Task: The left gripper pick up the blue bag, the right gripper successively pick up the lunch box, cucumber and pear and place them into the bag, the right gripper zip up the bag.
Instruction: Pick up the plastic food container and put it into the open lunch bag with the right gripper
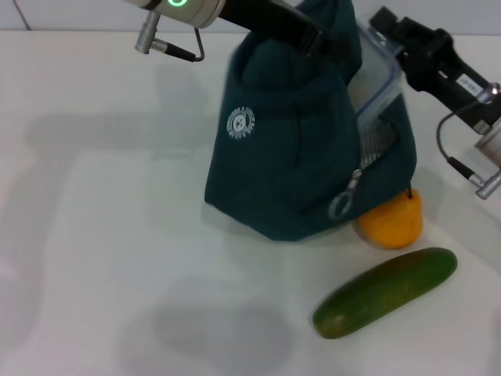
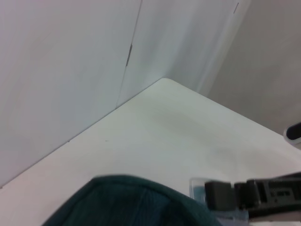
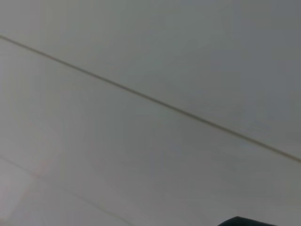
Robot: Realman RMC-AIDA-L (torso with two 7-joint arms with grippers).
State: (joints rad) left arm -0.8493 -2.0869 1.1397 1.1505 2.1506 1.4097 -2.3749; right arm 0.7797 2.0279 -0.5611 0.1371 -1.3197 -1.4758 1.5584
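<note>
Left gripper point(image 1: 301, 35): at the bag's top, far side of the table point(image 1: 117, 235). My jaws are buried in the fabric there; they seem to be pinching it, since the bag stands held up under them. The contact itself is hidden.

Bag point(image 1: 297, 157): upright, mouth turned toward my right side, base on the table. Zipper pull point(image 1: 344, 200) hangs loose low on the front, so the zip is undone. Left wrist view shows the bag's top edge point(image 2: 131, 202) at the frame's foot, with the lunch box rim and my right gripper at the lower right.

Right gripper point(image 1: 391, 31): at the bag's mouth, at the lunch box's upper end. Jaws look pressed onto the box rim, but I cannot tell for sure.

Lunch box point(image 1: 376, 86): partway into the opening, clear wall and blue rim showing above the fabric. Not yet fully seated, by my reading.

Pear point(image 1: 391, 221): on the table, touching the bag's lower right corner, untouched.

Cucumber point(image 1: 385, 291): lying near the pear, toward me, apart from the bag.

Done: bag lifted and held open; box on its way in.

Left: let go of the box inside, then cucumber, then pear, then zip shut.

Right wrist view: blank wall only, nothing useful.
</note>
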